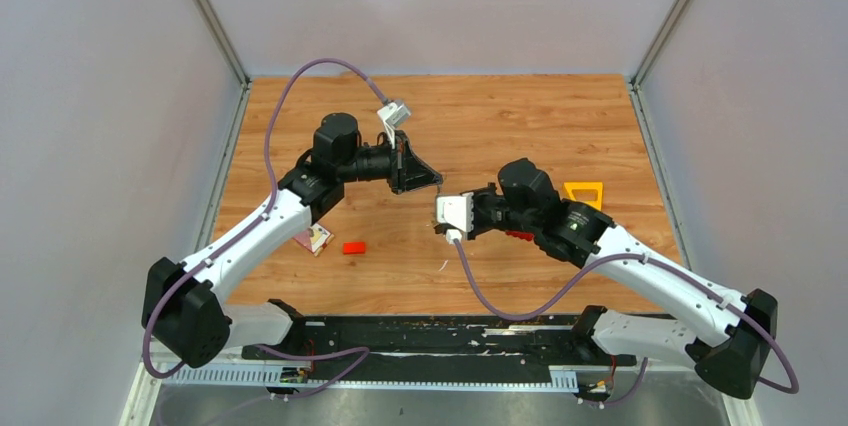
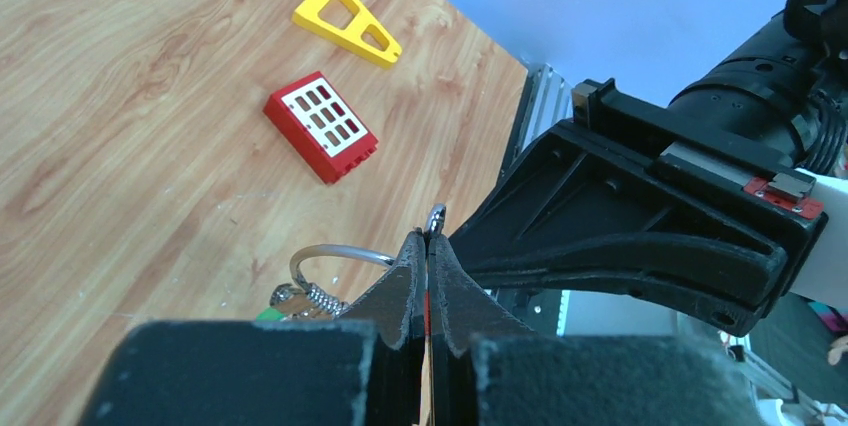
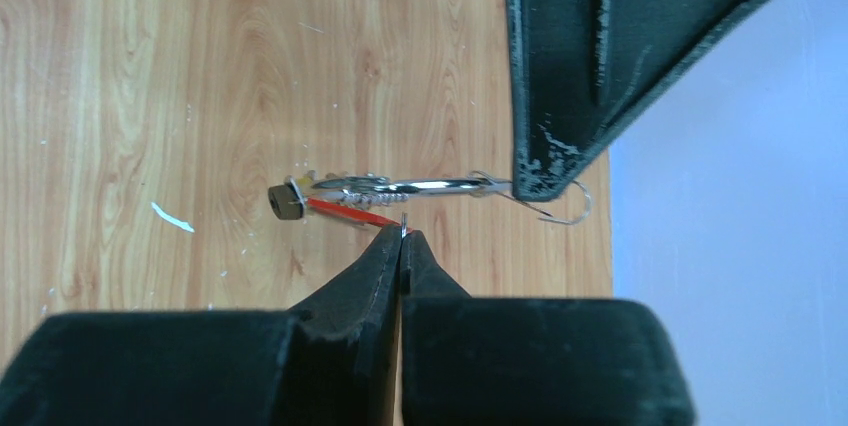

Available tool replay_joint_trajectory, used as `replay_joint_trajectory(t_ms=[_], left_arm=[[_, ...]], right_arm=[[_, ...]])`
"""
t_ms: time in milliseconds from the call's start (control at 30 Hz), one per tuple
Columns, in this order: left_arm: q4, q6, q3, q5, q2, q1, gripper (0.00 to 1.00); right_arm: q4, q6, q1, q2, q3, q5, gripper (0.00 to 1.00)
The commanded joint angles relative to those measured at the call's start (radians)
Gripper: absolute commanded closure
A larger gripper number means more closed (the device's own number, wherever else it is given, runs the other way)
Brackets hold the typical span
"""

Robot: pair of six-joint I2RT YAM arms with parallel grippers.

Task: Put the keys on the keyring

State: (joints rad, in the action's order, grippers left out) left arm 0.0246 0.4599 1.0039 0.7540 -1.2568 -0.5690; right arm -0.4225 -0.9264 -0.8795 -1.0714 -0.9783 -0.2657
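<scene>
**Both grippers closed at the keyring, mid-worktop**

Left gripper [image 2: 428,242]: jaws fully together, with a loop of the keyring [image 3: 420,185] pinched at the very tips. In the right wrist view the ring ran sideways, its right end under the left gripper's fingertip, and a curl of wire stuck out beyond that.

Right gripper [image 3: 402,238]: jaws also fully together, tips just below the ring's middle. A thin sliver of metal showed between the tips. I could not tell whether it belonged to the ring or to a key.

The keys [image 3: 300,201] were bunched at the ring's left end, away from the left gripper. One had a dark head and one a red part. The bunch was too small to count.

In the top view the two grippers met tip to tip over the middle of the worktop [image 1: 480,116].

Also on the worktop:
- A red block with white squares [image 2: 322,126] lay flat, with a yellow piece [image 2: 347,19] near it. Both were on the right arm's side.
- A small red block [image 1: 354,247] lay near the left arm, well apart from the ring.
</scene>
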Motion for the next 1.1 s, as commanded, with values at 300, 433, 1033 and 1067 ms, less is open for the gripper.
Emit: replay_joint_trajectory(t_ms=[300,433,1033,1067], left_arm=[[-0.039,0.014,0.035,-0.012,0.023,-0.022,1.0],[-0.029,0.016,0.035,-0.015,0.022,-0.032,1.0],[0.012,0.023,0.017,-0.036,0.033,-0.035,1.0],[0.015,0.024,0.014,-0.036,0.033,-0.035,1.0]], right_arm=[[0.107,-0.015,-0.017,0.048,0.004,0.135,1.0],[0.112,-0.012,-0.018,0.047,0.006,0.142,1.0],[0.095,-0.02,-0.025,0.052,0.004,0.119,1.0],[0.096,-0.016,-0.026,0.049,0.002,0.12,1.0]])
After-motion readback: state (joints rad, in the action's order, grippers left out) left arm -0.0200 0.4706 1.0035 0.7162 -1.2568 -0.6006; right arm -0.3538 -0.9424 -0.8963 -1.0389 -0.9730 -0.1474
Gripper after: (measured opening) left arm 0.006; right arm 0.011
